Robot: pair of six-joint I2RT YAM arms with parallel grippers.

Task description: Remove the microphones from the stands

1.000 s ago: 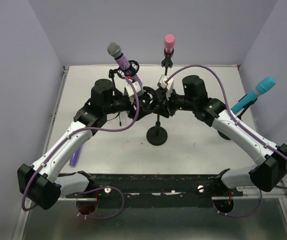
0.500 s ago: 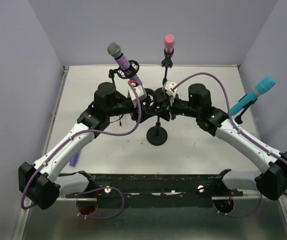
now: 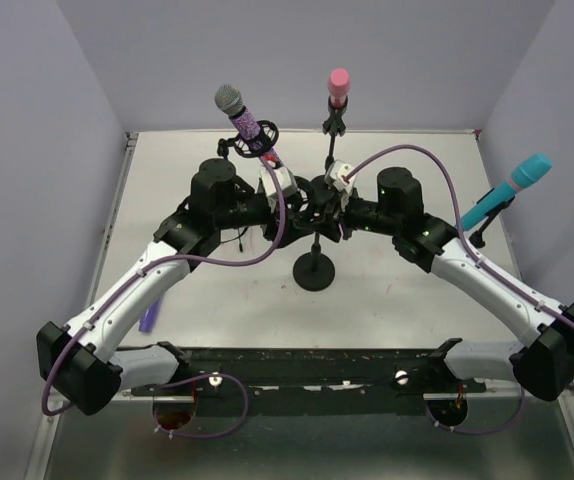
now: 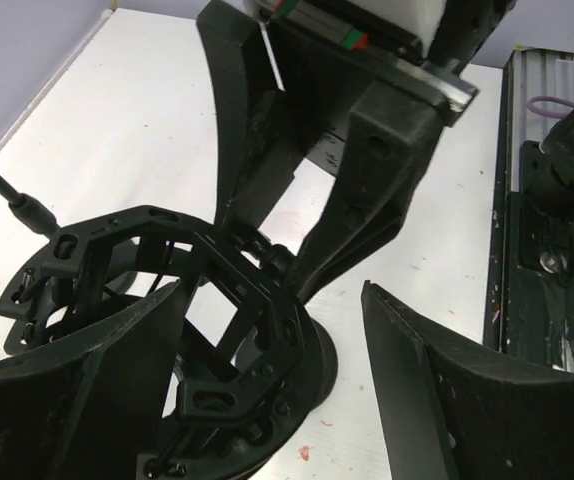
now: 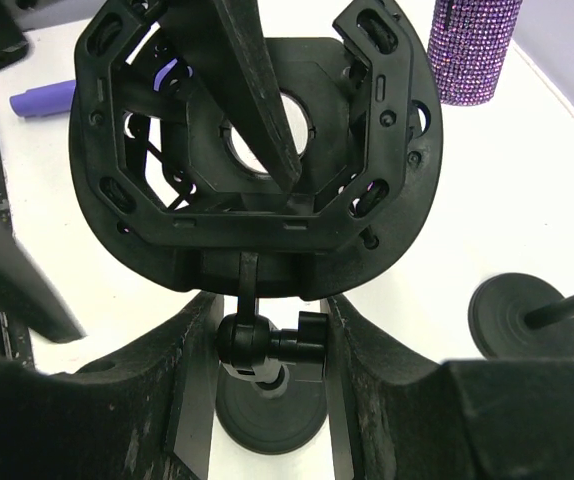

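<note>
Black shock mount (image 5: 387,190) atop the centre stand (image 3: 314,270) looks empty, with bare table showing through its bore. The right gripper (image 5: 267,320), reaching in from 3 o'clock, is pinched on the swivel joint (image 5: 257,345) beneath the mount, presumably to steady the stand. The left gripper (image 4: 272,290), in from 9 o'clock, stands wide open and holds nothing. One of its fingers seems to poke through the mount's ring. A purple cylinder (image 3: 148,318), likely the microphone, lies on the table (image 3: 217,300) at 8 o'clock from the stand, well apart. On that reading, removal appears done.
</note>
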